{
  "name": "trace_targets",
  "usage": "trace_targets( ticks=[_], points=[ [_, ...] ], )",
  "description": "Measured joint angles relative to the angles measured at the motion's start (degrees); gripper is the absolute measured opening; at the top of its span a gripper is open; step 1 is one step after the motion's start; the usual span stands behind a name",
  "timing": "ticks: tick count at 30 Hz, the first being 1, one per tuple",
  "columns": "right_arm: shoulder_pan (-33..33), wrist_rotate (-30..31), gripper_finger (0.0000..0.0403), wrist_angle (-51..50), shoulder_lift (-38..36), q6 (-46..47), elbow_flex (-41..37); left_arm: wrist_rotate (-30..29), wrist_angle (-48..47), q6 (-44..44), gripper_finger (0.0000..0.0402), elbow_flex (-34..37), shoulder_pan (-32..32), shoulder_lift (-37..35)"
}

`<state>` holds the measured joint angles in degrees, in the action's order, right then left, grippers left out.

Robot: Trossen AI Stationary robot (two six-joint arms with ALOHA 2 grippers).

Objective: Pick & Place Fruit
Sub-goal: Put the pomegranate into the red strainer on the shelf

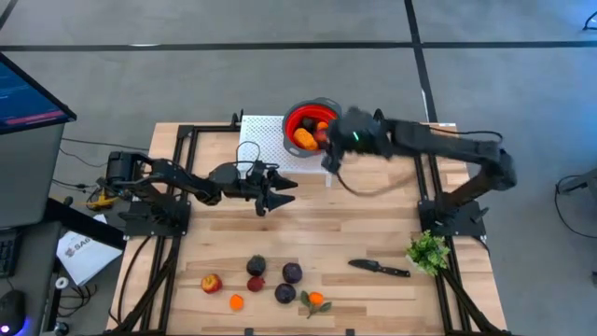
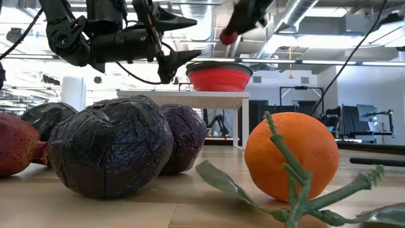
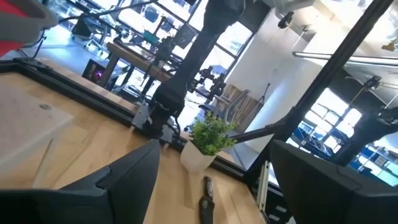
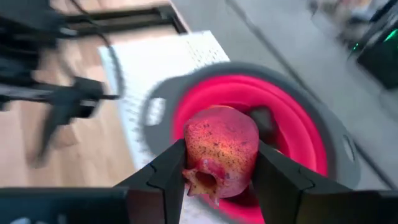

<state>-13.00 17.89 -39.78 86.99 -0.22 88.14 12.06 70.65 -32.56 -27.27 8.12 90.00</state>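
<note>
My right gripper (image 4: 221,163) is shut on a red, yellow-speckled fruit (image 4: 221,146) and hangs over the red bowl (image 1: 300,119), which holds orange pieces (image 1: 306,138). The bowl stands on a white perforated board (image 1: 263,138). My left gripper (image 1: 277,194) hovers open over mid-table, touching nothing. Near the front edge lie a red-yellow fruit (image 1: 212,283), a small orange one (image 1: 236,301), a dark red one, a blackish one, two purple ones (image 1: 292,273) and an orange with green leaves (image 1: 314,301). The low view shows the purple fruit (image 2: 111,149) and the leafy orange (image 2: 291,155) resting on the wood. My right gripper pinches the speckled red fruit between its two fingers (image 4: 171,171), one on each side (image 4: 249,152) of the fruit's middle. The fingers slant down from above. The fruit is lifted clear and hangs above the bowl's red inside (image 4: 292,124), as the low view (image 2: 228,37) also shows.
A black knife (image 1: 378,268) lies on the table's right front, beside a green leafy bunch (image 1: 427,250) in a white pot. Black frame rails (image 1: 177,159) run along both table sides. The middle of the wooden top (image 1: 326,229) is bare.
</note>
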Motion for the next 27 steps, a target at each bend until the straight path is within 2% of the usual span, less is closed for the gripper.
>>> trace_targets(
  ticks=[2, 5, 12, 21, 27],
  points=[
    [-4.61, -3.65, 0.015, -2.86, 4.36, -1.08, 4.38, -0.01, 0.04, 0.0, 0.0296, 0.0, 0.0, 0.0],
    [-10.13, -4.84, 0.0153, -6.86, 10.77, -1.72, 10.34, -0.01, 0.04, 0.0, 0.0297, 0.0, 0.0, 0.0],
    [-16.8, -9.1, 0.0166, -12.59, 20.92, -1.82, 19.42, -0.01, 0.04, 0.0, 0.0297, 0.0, 0.0, 0.0],
    [-17.55, -11.01, 0.0194, -14.85, 23.1, -1.11, 20.89, -0.01, 0.07, -0.02, 0.0296, 0.0, 0.0, 0.0],
    [-17.91, -11.0, 0.0232, -15.13, 22.99, -1.03, 20.89, 0.02, 0.07, -0.02, 0.0296, 0.0, 0.0, 0.02]
  ],
)
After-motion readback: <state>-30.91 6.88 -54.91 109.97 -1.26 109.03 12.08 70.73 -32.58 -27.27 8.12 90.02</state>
